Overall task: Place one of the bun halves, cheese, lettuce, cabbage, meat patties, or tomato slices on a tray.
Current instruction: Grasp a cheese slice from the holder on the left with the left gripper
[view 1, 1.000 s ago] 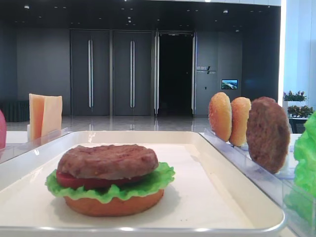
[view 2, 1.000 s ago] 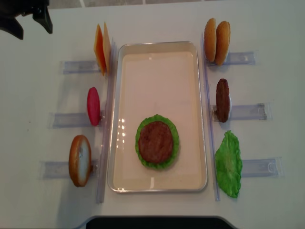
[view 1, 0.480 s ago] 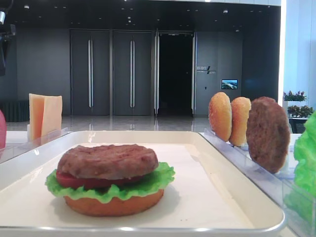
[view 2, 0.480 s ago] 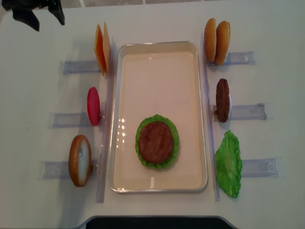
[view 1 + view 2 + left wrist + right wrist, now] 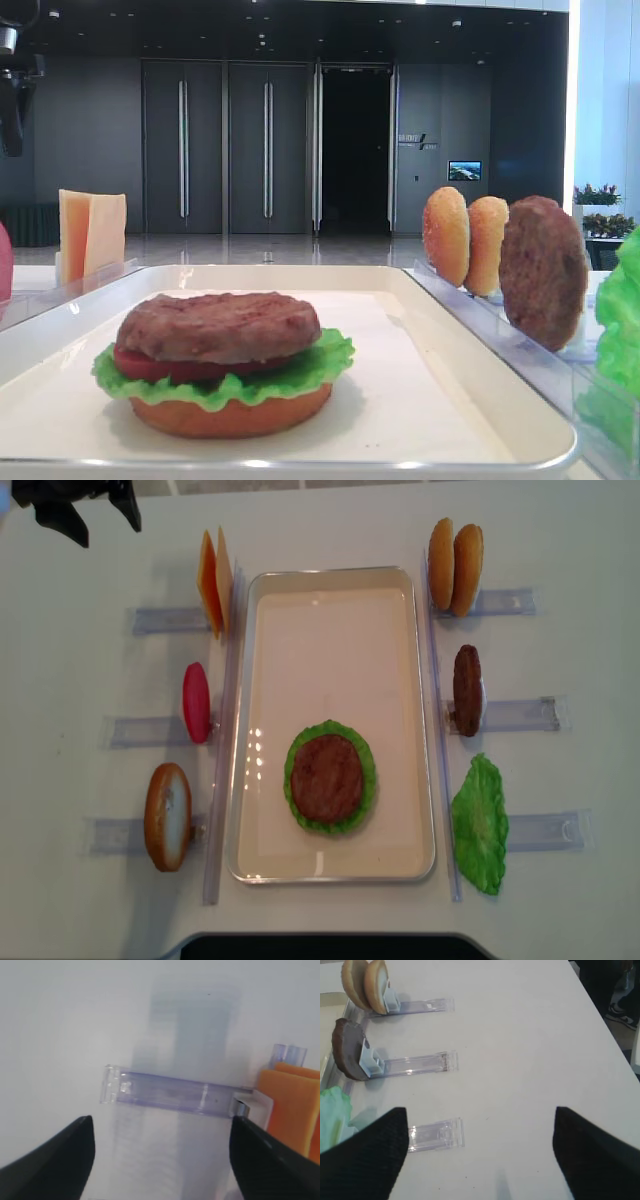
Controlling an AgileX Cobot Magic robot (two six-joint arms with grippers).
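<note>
White tray lies lengthwise mid-table, glossy raised rim. On its near half I see a stack: bun half at the bottom, ruffled green lettuce, a red tomato slice peeking out, brown meat patty on top. Two cheese slices stand on edge just left of the tray's far corner. Spare tomato slice stands upright left of the tray; another bun half stands nearer. Right side: two bun halves upright, one patty upright, a lettuce leaf standing upright.
</note>
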